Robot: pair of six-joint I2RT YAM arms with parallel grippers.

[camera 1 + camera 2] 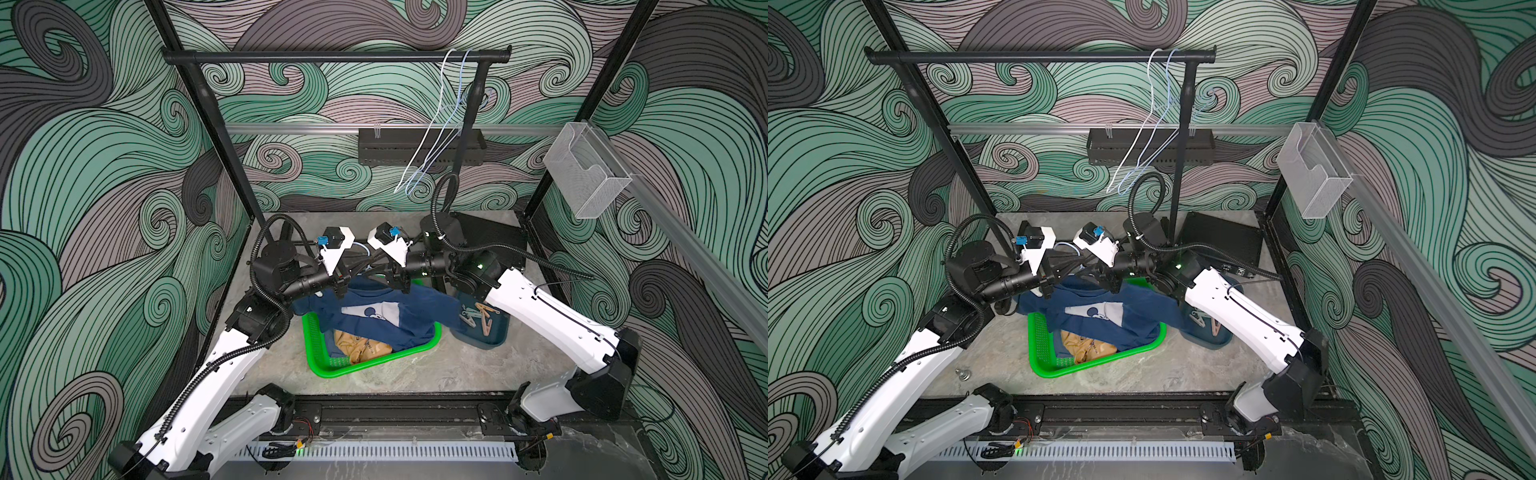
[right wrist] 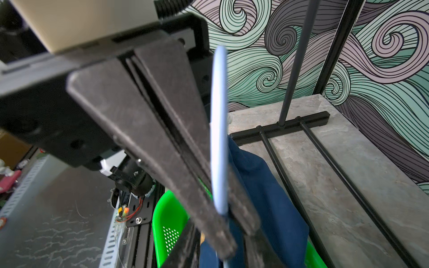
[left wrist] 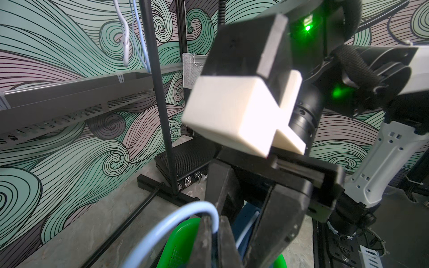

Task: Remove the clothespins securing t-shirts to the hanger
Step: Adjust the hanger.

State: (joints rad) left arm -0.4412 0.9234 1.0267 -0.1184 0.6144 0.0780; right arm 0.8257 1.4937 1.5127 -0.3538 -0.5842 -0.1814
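Jaws of the left gripper clamp the pale-blue hanger at its hook; the right gripper stands apart around its wire.

We cannot count the clothespins in the tray: too small. The navy t-shirt buries most of the mustard t-shirt. In the right wrist view the hanger blurs, and the right claw shows large and dark, partly open around the wire.
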